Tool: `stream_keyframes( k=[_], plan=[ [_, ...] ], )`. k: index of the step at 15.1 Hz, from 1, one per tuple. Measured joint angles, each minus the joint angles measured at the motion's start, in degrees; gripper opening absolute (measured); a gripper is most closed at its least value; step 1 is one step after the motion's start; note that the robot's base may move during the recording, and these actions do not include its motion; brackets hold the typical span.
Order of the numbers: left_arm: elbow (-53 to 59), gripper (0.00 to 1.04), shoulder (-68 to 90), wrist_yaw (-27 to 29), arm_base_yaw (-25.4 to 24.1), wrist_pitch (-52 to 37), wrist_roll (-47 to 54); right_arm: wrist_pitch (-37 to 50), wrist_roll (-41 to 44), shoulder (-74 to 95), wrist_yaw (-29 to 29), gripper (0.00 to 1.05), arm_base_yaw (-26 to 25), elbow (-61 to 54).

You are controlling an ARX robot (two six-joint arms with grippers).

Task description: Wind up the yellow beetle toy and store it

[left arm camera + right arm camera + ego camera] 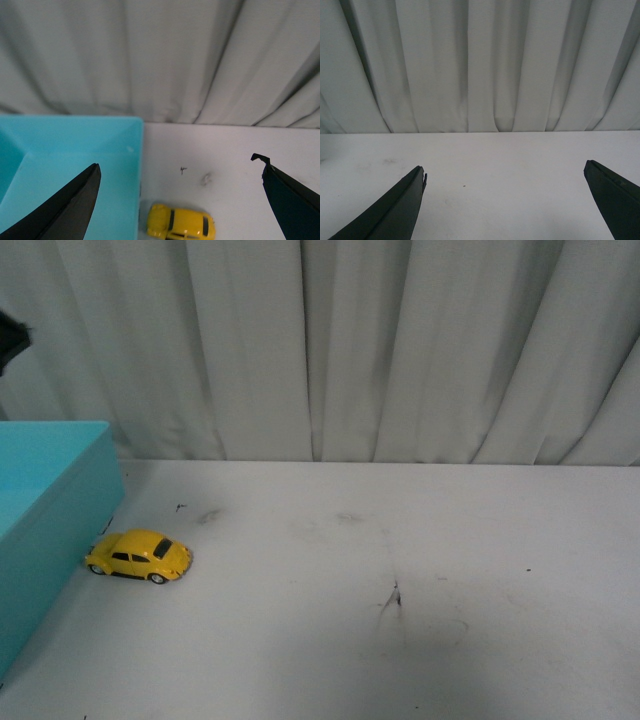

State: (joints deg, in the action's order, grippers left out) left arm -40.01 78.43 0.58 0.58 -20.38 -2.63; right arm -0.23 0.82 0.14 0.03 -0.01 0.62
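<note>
The yellow beetle toy stands on its wheels on the white table, right beside the turquoise box at the left. In the left wrist view the toy lies below and between the spread jaws, next to the box's wall. My left gripper is open and empty, above the toy and the box's edge. My right gripper is open and empty over bare table, with no toy in its view. Only the tip of my left gripper shows in the front view.
A white curtain hangs along the table's far edge. Dark scuff marks sit near the table's middle. The tip of my left gripper shows at the left edge, above the box.
</note>
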Motion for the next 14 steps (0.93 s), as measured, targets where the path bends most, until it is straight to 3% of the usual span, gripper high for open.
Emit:
stream_keyframes(
  k=[3,6,8,9,14],
  plan=[
    [-8.9,0.98,8.5,-11.1,3.3,-0.6,13.4,0.0,0.0,0.0,0.0,0.98,0.0,0.0],
    [-15.8,0.98,13.0,-20.6,5.3,12.1,33.7,0.0,0.0,0.0,0.0,0.98,0.0,0.0],
    [-21.9,0.98,17.6,-20.3,6.4,24.4,46.1,0.0,0.0,0.0,0.0,0.98,0.0,0.0],
    [-25.8,0.98,23.5,-16.0,7.7,34.5,58.6,0.0,0.0,0.0,0.0,0.98,0.0,0.0],
    [-36.3,0.98,36.4,-5.1,9.9,47.3,78.8,0.0,0.0,0.0,0.0,0.98,0.0,0.0]
  ],
)
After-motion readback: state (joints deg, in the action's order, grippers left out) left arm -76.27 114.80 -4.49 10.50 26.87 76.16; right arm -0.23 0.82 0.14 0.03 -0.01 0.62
